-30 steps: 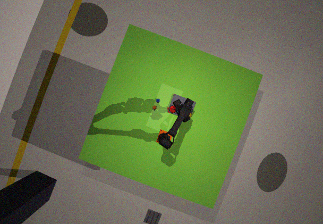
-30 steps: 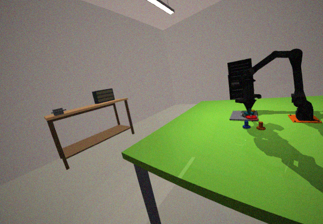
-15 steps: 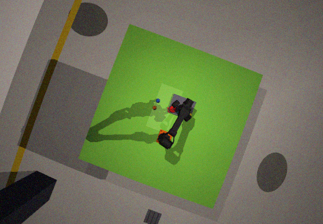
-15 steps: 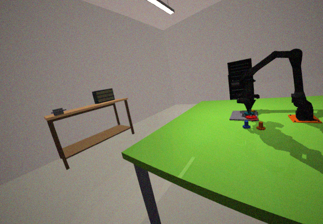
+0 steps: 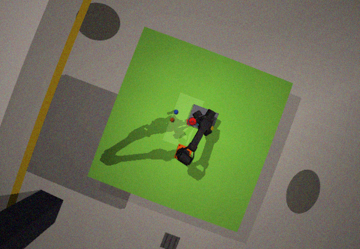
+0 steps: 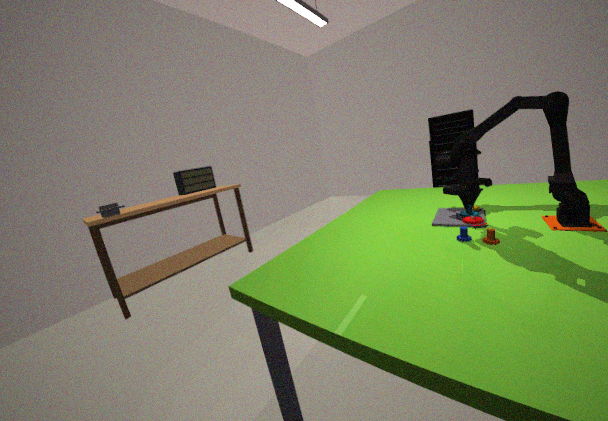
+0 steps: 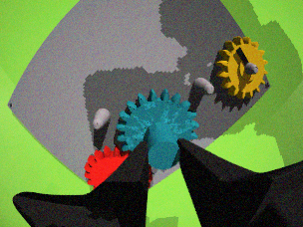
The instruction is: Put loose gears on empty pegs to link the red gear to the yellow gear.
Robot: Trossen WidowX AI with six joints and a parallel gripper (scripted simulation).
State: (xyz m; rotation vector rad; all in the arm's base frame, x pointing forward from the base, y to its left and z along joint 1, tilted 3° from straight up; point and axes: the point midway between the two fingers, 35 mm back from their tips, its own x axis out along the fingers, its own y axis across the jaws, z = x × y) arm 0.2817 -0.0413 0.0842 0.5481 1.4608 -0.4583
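Gears run left to right from above: a small orange-brown toothed gear with an upright knob [image 5: 172,119] [image 6: 491,237] and a small blue one of like shape [image 5: 176,112] [image 6: 464,235] stand on the green table [image 5: 166,59] [image 6: 400,265], then the round red gear [image 5: 191,121] [image 6: 472,220] [image 7: 106,166] sits on the flat grey board [image 5: 195,107] [image 6: 442,217] [image 7: 60,75]. Next comes the black parallel-jaw gripper [image 5: 202,123] [image 6: 469,208] [image 7: 162,145], nearly closed, its fingers clamped on the knob of a large teal toothed gear [image 5: 198,124] [image 6: 467,213] [image 7: 159,114] over the board beside the red one; whether it sits flat I cannot tell. Rightmost is the yellow black-striped gear [image 5: 212,128] [image 6: 476,208] [image 7: 241,67].

Unseen by us: whatever lies beneath the teal gear [image 7: 158,119] — lower centre, wrist view. Partly hidden: red gear [image 7: 106,166], behind a dark finger [image 7: 120,184]. Cut off: both fingers, bottom edge — table [image 6: 425,305], right edge, exterior view.
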